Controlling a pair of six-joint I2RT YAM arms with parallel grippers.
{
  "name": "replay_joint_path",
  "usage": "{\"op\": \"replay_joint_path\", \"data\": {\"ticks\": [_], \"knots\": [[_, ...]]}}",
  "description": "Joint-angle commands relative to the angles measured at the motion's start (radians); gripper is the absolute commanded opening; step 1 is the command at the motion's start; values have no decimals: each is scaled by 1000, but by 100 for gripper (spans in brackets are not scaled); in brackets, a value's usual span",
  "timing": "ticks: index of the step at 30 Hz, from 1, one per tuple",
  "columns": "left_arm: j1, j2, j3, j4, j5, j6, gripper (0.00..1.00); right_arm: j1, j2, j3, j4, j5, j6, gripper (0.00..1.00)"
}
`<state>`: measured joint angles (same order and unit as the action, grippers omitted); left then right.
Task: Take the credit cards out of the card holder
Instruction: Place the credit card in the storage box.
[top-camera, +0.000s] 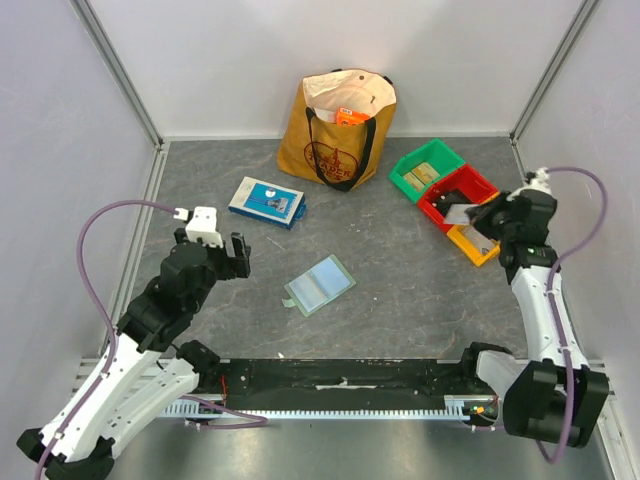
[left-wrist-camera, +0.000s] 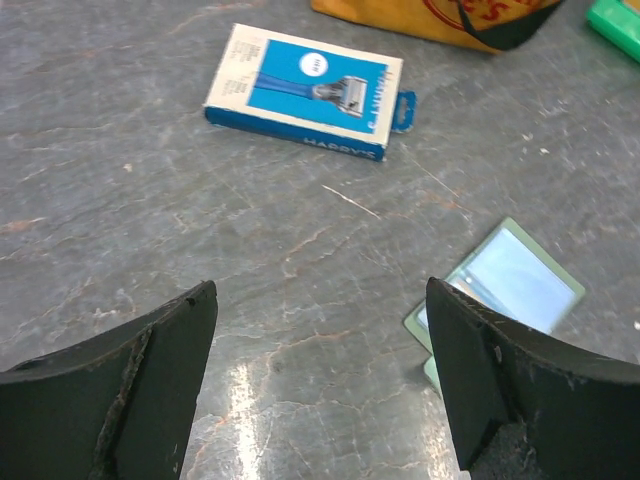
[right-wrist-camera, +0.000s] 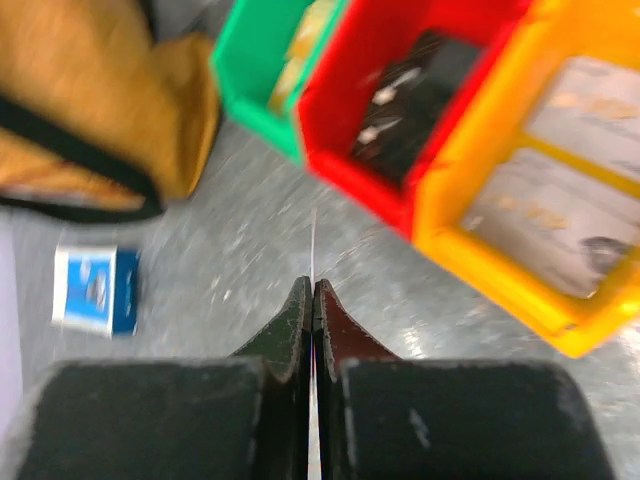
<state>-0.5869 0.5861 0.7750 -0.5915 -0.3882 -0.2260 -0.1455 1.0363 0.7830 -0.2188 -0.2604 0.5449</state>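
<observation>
While the card holder (top-camera: 319, 285) lay spread open and flat near the middle of the worktop (top-camera: 420, 300), its bluish clear pockets facing up, you had one credit card (top-camera: 458, 212) well away from it. The right end effector (right-wrist-camera: 313, 300) was clamped fully down on the card, which showed edge-on as a thin pale line between the fingers. You held it high by the red and yellow bins, probably so it could drop in the yellow one. The left end effector (left-wrist-camera: 320, 290) hung wide open and empty just left of the holder, likely ready to steady it. Whether more cards sat in the pockets could not be told. The green bin (top-camera: 400, 172) and yellow bin (top-camera: 480, 252) flanked the red one closely, so aim mattered. The tote bag (top-camera: 335, 135) and blue-and-white box (top-camera: 267, 200) stood farther back, blocking nothing.
</observation>
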Motion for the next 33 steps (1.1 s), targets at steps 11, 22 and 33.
{"op": "replay_joint_path", "data": {"ticks": [11, 22, 33], "knots": [[90, -26, -22, 58, -8, -59, 90, -266, 230, 56, 97, 214, 115, 0], [133, -5, -25, 67, 41, -61, 90, -269, 447, 116, 138, 13, 101, 0], [145, 7, -28, 71, 63, -61, 90, -270, 429, 101, 75, 88, 32, 50]]}}
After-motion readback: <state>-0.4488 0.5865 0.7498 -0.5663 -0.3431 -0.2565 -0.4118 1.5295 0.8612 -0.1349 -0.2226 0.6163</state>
